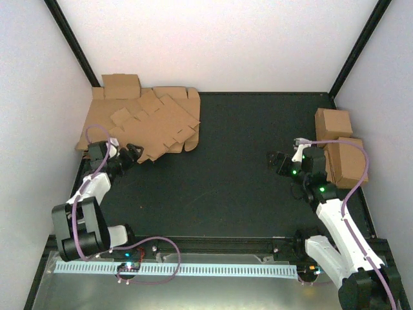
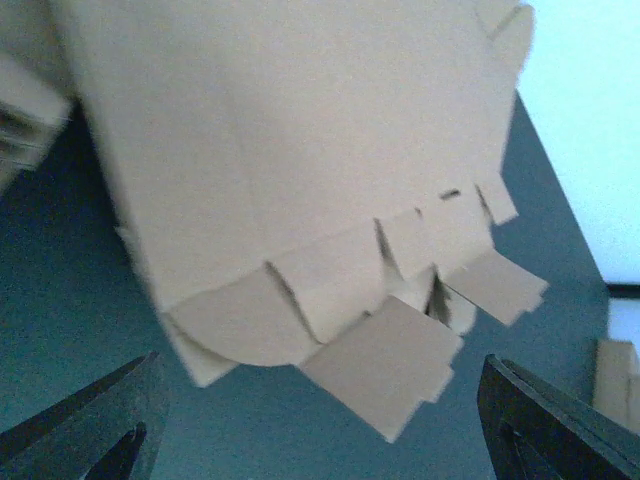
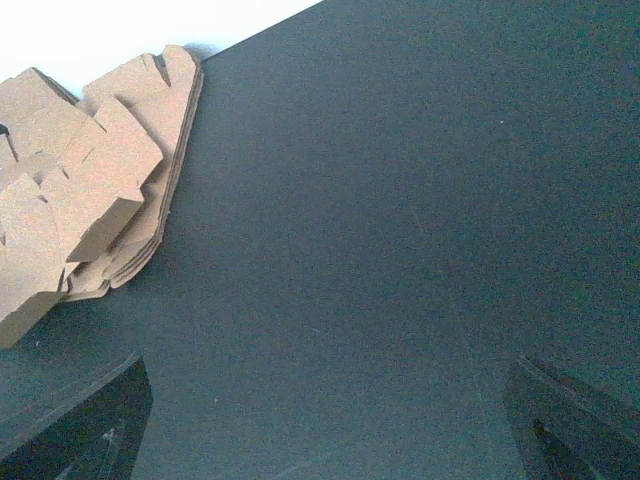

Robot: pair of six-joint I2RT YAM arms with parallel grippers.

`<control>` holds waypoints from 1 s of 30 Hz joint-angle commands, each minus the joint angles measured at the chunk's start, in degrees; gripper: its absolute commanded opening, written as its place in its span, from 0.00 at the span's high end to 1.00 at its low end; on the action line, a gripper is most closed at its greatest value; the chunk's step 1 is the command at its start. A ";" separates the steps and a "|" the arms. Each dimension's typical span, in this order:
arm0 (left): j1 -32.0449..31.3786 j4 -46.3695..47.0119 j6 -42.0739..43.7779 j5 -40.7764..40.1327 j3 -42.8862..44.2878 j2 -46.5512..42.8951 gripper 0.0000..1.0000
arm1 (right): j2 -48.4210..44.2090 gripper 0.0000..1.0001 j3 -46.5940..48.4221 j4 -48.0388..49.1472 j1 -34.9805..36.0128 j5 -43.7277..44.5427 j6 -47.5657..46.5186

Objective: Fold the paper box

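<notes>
Where the overhead view takes in the black table [image 1: 245, 194], I enter: one heap of brown cardboard blanks [image 1: 92, 132] in the far-left corner, with the paper box [image 1: 155, 123], by my judgement, its topmost flat die-cut sheet; left gripper [image 1: 133, 154] at the heap's near edge, jaws spread, empty; right gripper [image 1: 279, 161] well apart over bare table, jaws wide, empty, folded boxes [image 1: 333, 123] beside it. Left wrist view: matte, fibrous board, one rounded tuck flap [image 2: 235, 325], square tabs [image 2: 385, 375] jutting past the heap's edge over the table; both fingers [image 2: 90, 420] flank them, touching nothing. I rate it light, stiff in the panels, hinging at the scores, apt to slide on the sheet beneath and easily creased; a jutting tab looks the best hold. Right wrist view: the heap's stepped, layered edges at far left, smooth dark table elsewhere, nothing between the fingers [image 3: 80, 420].
</notes>
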 commanded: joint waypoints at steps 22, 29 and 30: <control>-33.43 -12.08 28.91 -33.07 16.27 4.33 0.36 | 3.88 0.00 4.40 0.45 0.35 -4.15 -1.06; -38.79 -15.87 33.03 -42.89 20.98 11.59 0.50 | 4.02 0.00 4.40 0.28 0.32 -4.27 -0.55; -39.19 -15.93 33.24 -43.15 21.21 12.16 0.52 | 4.08 0.00 4.40 0.27 0.34 -4.41 -0.57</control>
